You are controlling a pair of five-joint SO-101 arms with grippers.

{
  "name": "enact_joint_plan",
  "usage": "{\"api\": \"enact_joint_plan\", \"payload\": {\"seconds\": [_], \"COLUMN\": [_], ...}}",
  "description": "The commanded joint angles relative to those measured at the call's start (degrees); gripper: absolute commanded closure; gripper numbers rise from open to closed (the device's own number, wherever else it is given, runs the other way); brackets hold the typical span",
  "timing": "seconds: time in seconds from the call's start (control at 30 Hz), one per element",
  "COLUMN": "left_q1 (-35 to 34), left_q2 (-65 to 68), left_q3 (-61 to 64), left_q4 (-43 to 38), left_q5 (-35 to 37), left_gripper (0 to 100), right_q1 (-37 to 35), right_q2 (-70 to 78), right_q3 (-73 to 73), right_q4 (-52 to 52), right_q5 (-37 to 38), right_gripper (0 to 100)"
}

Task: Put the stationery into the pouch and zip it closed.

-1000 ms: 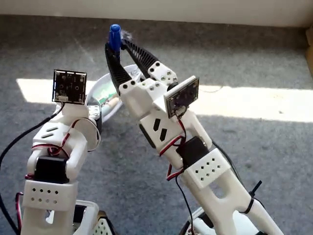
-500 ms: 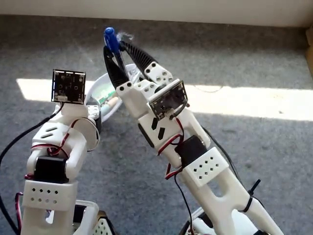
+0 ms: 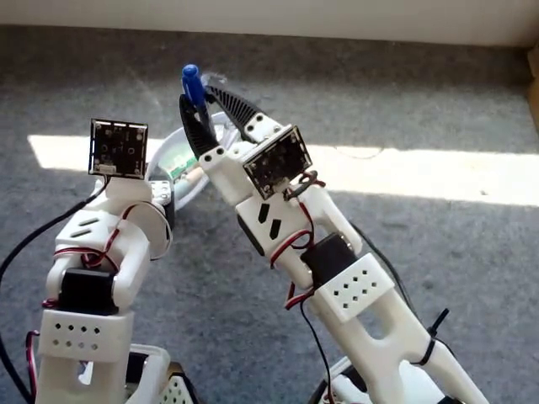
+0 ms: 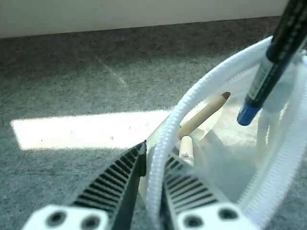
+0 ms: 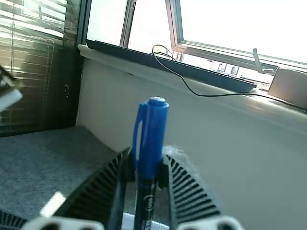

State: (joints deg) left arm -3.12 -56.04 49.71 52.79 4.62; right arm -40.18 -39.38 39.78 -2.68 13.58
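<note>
Grey, carpet-like covering on the bench [image 3: 438,101], crossed by a sunlit strip [image 3: 438,181]; pale wall [image 3: 337,17] behind.

Item 1: pouch [image 4: 225,167], translucent white with a white zip rim, resting on the bench between the two arms. Mouth open and facing up.

Item 2: left claw [image 4: 154,155], clamped on the near zip rim with one finger outside and one inside. Judged purpose: to pin the pouch and hold the mouth spread, so that things can drop in without the soft wall folding over.

Item 3: pencil [image 4: 204,115], natural wood, already inside the pouch, leaning against the rim. A short white stick [image 4: 186,146] lies just beside it; its kind cannot be told.

Item 4: marker [image 5: 149,139], blue-capped with a dark barrel, held upright with the cap end up.

Item 5: right claw [image 5: 146,158], closed on the marker's barrel just below the cap. It hangs above the pouch with the marker's lower end over the open mouth. Judged purpose: a vertical hold lets the marker slide in end first. Whether that end is below the rim cannot be told.

Zip not yet drawn.
</note>
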Motion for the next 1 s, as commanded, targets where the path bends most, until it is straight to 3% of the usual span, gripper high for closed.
{"api": "enact_joint_plan", "payload": {"seconds": [0.0,0.2,0.5,0.6,0.7,0.97], "left_q1": [-1.63,-1.63,-1.63,-1.63,-1.63,-1.63], "left_q2": [0.31,0.31,0.31,0.31,0.31,0.31], "left_q3": [1.54,1.54,1.54,1.54,1.54,1.54], "left_q4": [-0.53,-0.53,-0.53,-0.53,-0.53,-0.53], "left_q5": [0.53,0.44,0.44,0.44,0.44,0.44], "left_gripper": [99,99,99,99,99,99], "right_q1": [0.84,1.63,2.24,1.98,1.54,-4.44], "right_q2": [-0.92,-1.01,-1.01,-1.01,-1.01,-1.01], "right_q3": [-1.54,-5.67,-9.89,-9.98,-10.15,-9.80], "right_q4": [0.40,11.12,17.10,17.19,17.19,17.27], "right_q5": [0.79,0.62,0.62,0.62,0.62,1.05], "right_gripper": [98.3,85.4,85.1,89.2,99.7,99.2]}}
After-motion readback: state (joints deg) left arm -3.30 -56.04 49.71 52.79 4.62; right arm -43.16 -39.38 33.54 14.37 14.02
